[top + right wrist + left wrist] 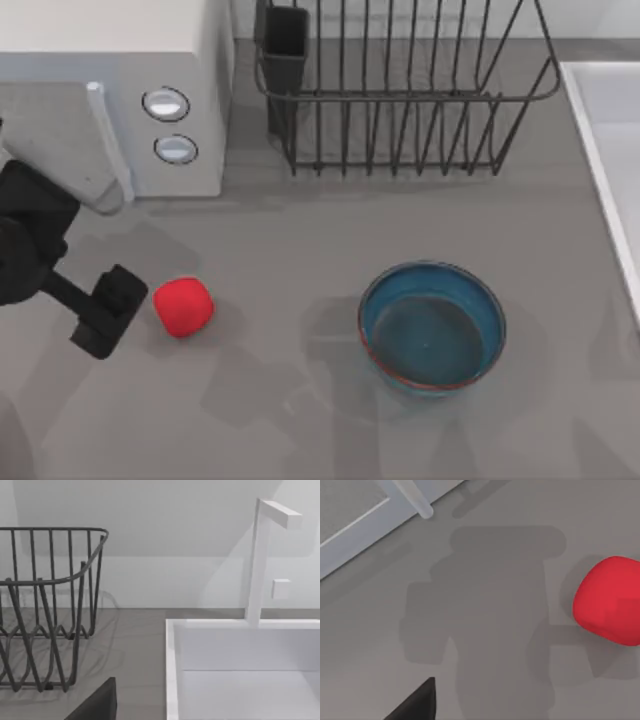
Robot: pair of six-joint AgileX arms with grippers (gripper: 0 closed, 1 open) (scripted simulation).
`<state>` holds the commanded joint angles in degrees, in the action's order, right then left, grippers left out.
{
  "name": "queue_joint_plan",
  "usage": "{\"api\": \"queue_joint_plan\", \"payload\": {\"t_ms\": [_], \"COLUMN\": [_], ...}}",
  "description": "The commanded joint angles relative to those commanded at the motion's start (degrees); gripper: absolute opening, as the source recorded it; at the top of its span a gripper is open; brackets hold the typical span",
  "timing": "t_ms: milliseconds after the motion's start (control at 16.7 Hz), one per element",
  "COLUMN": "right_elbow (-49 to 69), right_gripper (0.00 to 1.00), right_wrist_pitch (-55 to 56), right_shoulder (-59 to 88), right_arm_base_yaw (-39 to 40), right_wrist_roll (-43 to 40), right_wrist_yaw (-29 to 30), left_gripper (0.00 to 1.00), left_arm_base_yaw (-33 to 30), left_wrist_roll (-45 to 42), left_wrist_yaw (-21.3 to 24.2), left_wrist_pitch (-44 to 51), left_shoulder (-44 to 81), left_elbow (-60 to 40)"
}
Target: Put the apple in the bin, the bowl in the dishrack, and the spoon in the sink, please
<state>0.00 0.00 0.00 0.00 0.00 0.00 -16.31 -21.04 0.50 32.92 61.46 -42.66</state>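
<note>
The apple (183,305) sits on the worktop near its left edge, out in front of the microwave (120,90), and my left tool (108,312) is right beside it, raised well above the surface. Whether the tool's fingers are apart or together I cannot tell from here; nothing is clamped, and the apple lies free, lower than the tool's tip. In the left wrist view the apple (610,600) lies off to one side, not yet in line with the tool.

So where does that leave the job? By my reading, none of the three parts is done. The apple is not binned. The bowl (432,327) stands upright toward the front of the worktop, right of the middle, well apart from the apple and well short of the dishrack (400,90) along the back edge. The rack holds nothing but its black utensil cup (284,40) at its left corner. The sink (610,140) runs along the right edge with its tap (260,560) rising at the back.

Obstacles? The microwave's door handle (110,140) juts forward behind my left arm, worth minding on a lift. My right tool (95,702) is over by the sink and rack; its fingers, cannot tell.
</note>
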Motion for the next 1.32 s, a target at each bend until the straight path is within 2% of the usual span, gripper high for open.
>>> {"api": "queue_joint_plan", "payload": {"t_ms": [360, 660, 900, 1320], "right_elbow": [0.00, 0.00, 0.00, 0.00], "right_gripper": [1.00, 1.00, 1.00, 1.00], "right_wrist_pitch": [0.00, 0.00, 0.00, 0.00], "right_shoulder": [0.00, 0.00, 0.00, 0.00], "right_arm_base_yaw": [0.00, 0.00, 0.00, 0.00], "right_wrist_roll": [0.00, 0.00, 0.00, 0.00], "right_wrist_yaw": [0.00, 0.00, 0.00, 0.00], "left_gripper": [1.00, 1.00, 1.00, 1.00], "left_arm_base_yaw": [-5.03, -7.31, -7.80, -7.65], "left_wrist_roll": [-6.63, -10.22, -11.11, -11.23], "left_wrist_yaw": [0.04, -0.61, -0.90, -0.90], "left_wrist_pitch": [14.29, 23.34, 25.88, 23.44], "left_shoulder": [26.70, 43.35, 48.10, 49.02], "left_elbow": [-21.69, -33.37, -36.17, -34.47]}}
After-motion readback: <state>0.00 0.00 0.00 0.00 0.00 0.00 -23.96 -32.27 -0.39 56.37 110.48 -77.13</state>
